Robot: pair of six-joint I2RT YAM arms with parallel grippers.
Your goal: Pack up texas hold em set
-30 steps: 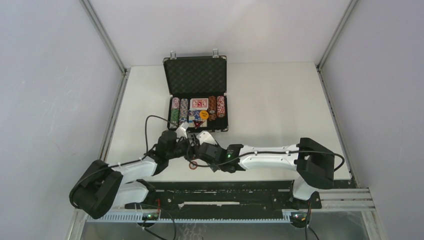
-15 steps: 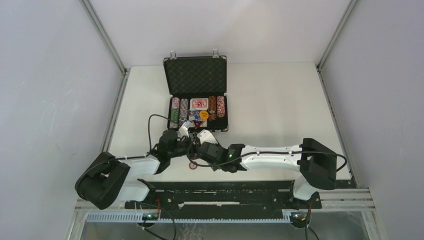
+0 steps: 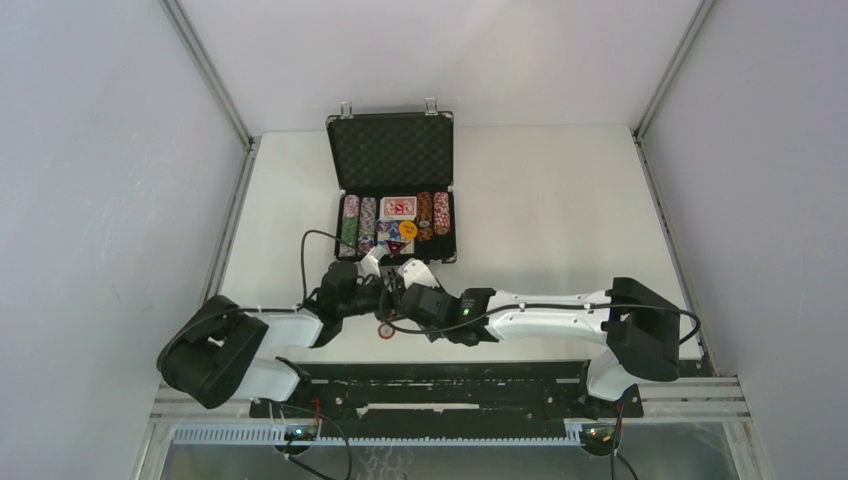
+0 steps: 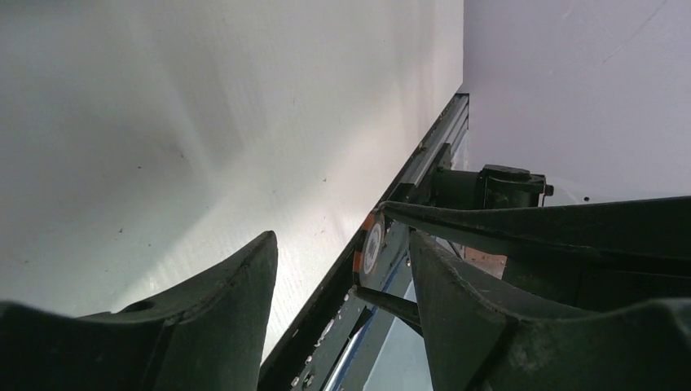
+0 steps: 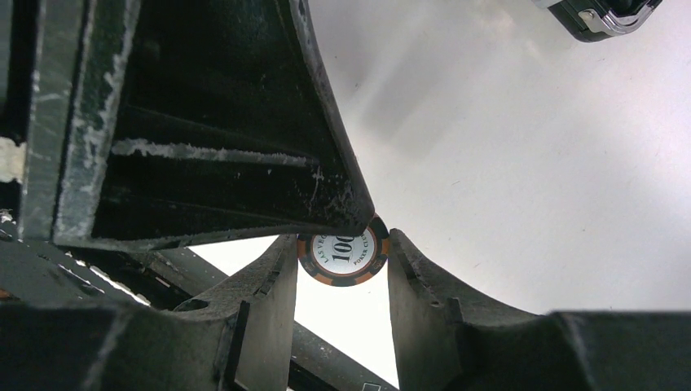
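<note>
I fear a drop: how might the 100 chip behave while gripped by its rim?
Likely stiff and light: the poker chip is a small, rigid-looking disc. Pinched only at its rim by the fingers of the right gripper, it may pivot or slip. Landing on edge on the table, it would probably roll.

the case [image 3: 390, 150] sits open at the far middle of the table, black with silver edging, its foam-lined lid tipped back. in its tray, rows of striped chips [image 3: 350, 225] stand on edge at the left and right ends, with a red deck [image 3: 398, 206] between them and a yellow dealer button [image 3: 408, 229] just in front of it. well short of the case, one poker chip [image 5: 342, 259], orange and black and marked 100, is tilted face up, pinched between the fingers of the right gripper [image 5: 341, 244] above the table.
</note>
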